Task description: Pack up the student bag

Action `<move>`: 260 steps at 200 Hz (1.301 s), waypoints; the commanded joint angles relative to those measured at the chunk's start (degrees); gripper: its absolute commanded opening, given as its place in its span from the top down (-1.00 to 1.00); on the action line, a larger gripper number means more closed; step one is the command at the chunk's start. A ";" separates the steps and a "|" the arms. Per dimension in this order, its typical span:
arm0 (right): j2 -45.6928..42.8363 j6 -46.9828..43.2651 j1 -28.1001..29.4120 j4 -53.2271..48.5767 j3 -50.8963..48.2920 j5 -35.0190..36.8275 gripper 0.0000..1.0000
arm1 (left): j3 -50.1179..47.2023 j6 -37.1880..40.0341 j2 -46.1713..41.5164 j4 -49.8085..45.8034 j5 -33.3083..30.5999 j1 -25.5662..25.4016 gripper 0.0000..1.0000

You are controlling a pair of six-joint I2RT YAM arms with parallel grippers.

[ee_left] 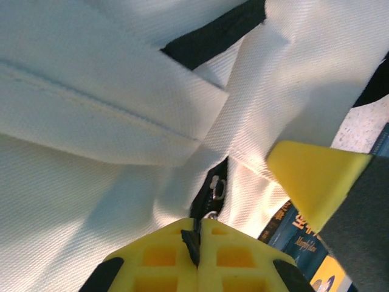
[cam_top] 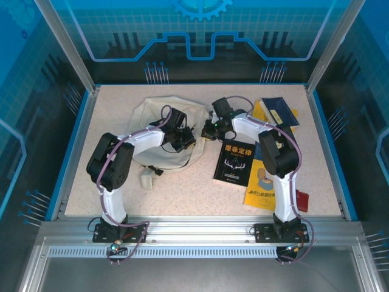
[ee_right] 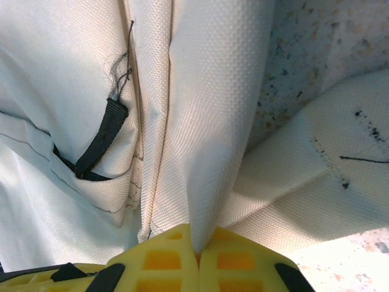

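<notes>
Student bag [cam_top: 152, 111], a soft cream fabric backpack, lies slumped on the speckled table [cam_top: 182, 188]. It sits in the far half, a little left of the middle, with one end toward the far edge. Your two arms meet over its right side.

Your left gripper [ee_left: 197, 234] has its yellow fingers pressed together. In the left wrist view a thin black zip pull [ee_left: 193, 242] is nipped between the tips. Just beyond it a metal zip slider [ee_left: 214, 185] sits in a dark gap where the cream panels cross.

Your right gripper [ee_right: 197, 240] is closed too, pinching a raised fold of the bag's cloth. In the right wrist view that fold runs straight up from between the fingertips. Left of the fold, a black webbing loop [ee_right: 97, 146] is sewn into a seam, with loose threads above it. Bare table shows past the fabric at the upper right.

From overhead, the two grippers are near one another at the bag's right side, with the left one nearer to you.

A black book [cam_top: 234, 161] with pale Chinese lettering lies flat near the table's middle, just right of the bag. A yellow book [cam_top: 261, 188] lies toward the near right, partly under your right arm. A blue book [cam_top: 278, 109] rests toward the far right corner. A small red object [cam_top: 302, 199] sits by the right edge near the arm's base, too small to identify.
</notes>
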 commanded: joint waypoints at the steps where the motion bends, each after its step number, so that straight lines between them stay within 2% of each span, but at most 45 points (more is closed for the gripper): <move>1: 0.37 0.94 -0.16 2.47 0.18 2.22 1.00 | -0.73 7.51 -4.52 -8.63 1.41 -0.32 1.00; 32: -0.12 3.84 -0.17 3.73 -0.76 6.41 1.00 | -3.56 13.92 -9.84 -14.70 0.62 -0.28 1.00; 76: -0.21 6.72 -0.15 4.65 -1.67 10.11 1.00 | -9.58 17.67 -16.62 -20.17 0.79 -0.25 1.00; 104: 0.56 6.43 -0.08 3.94 -0.85 10.81 1.00 | -10.58 20.13 -20.32 -25.15 -3.06 -0.26 1.00; 158: 1.79 4.88 -0.58 2.58 0.38 12.62 1.00 | -12.66 24.32 -24.25 -31.90 -14.55 -0.12 1.00; 214: 3.03 4.34 -1.30 0.49 3.83 12.83 1.00 | -12.85 25.71 -24.11 -30.00 -16.04 0.12 1.00; 225: 1.30 3.30 -1.30 0.00 3.60 11.46 0.82 | -12.61 26.24 -23.88 -28.39 -14.70 0.12 1.00; 242: -2.37 2.25 -1.50 -2.38 2.89 6.29 0.34 | -11.73 26.84 -23.06 -24.90 -10.80 0.12 1.00; 260: -8.17 3.05 -1.39 -3.51 -1.99 2.29 -0.19 | -10.37 26.61 -21.91 -21.73 -6.19 0.15 1.00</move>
